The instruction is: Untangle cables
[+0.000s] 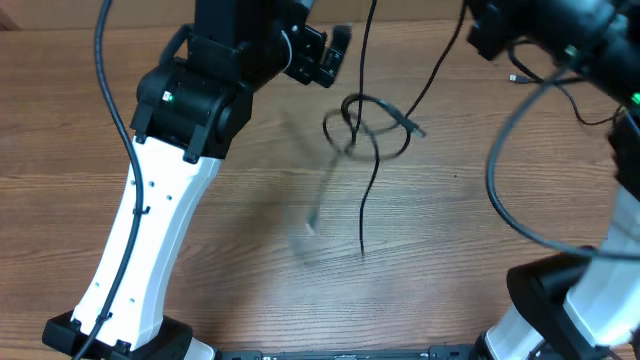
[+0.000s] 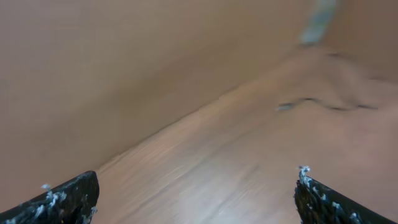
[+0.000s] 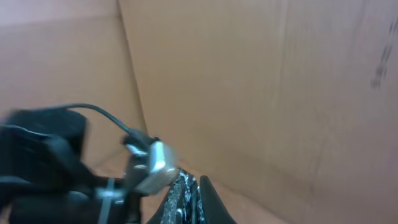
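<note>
— Cables (image 1: 372,128) first: where do they lie?
— Mid-table (image 1: 450,240), knotted into a few small loops. One loose strand runs from the knot straight toward the robot's side, so the long axis goes far-to-near. Two more strands climb out of the overhead view past the far edge, one of them heading toward the right arm's end.
— Which fingers are nearer?
— The left fingers (image 1: 328,55), I'd judge. They hover on the far side of the knot, which lies from them toward the robot's right and back toward the bases. They are spread wide with nothing between them. The left wrist view shows a cardboard wall, bare wood and a blurred bit of cord ahead.
— And the right fingers (image 3: 189,196)?
— Pressed together in the right wrist view, up near a cardboard wall (image 3: 261,93). I cannot tell whether a cord is pinched there. The left gripper's silver camera (image 3: 153,167) with its thin black lead shows just beside them.
— Anything in the way?
— A rising strand passes just beside the left fingers, and reaching down could snag it. A pale, blurred cord end (image 1: 312,225) lies left of the loose strand. The right arm's thick cable (image 1: 497,185) loops well apart on the right.
</note>
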Motion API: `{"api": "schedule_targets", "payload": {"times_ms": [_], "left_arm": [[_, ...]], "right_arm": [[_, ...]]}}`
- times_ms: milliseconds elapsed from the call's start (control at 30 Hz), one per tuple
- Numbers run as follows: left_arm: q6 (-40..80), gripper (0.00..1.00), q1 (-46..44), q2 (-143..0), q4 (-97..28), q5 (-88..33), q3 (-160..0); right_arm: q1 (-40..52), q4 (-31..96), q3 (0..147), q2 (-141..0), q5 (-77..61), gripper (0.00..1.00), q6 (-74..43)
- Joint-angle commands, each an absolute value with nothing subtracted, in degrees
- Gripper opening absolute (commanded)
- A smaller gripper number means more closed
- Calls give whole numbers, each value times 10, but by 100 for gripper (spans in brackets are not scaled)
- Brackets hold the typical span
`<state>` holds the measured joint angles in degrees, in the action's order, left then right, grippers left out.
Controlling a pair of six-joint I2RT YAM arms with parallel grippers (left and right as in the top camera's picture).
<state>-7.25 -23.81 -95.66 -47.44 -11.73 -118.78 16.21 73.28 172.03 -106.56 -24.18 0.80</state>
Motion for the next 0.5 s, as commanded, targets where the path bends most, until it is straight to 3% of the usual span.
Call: {"api": "schedule_targets", "payload": {"times_ms": [0,100,367,467], "left_arm": [[-174,100,-219,-954,-471,-424,-1193],[-212,99,-209,-956,-486,-498,-1193],[-385,100,-173,-969,-635,-502,-1193],[-427,100,-163,-982,-661,-565,-1193]], "right_arm": [[160,734,1725,-1059,-225,4,20],[160,737,1725,-1059,-216,4,22],[160,745,1725,-1059,-166,4,35],[160,735,1725,-1059,-164,4,35]]}}
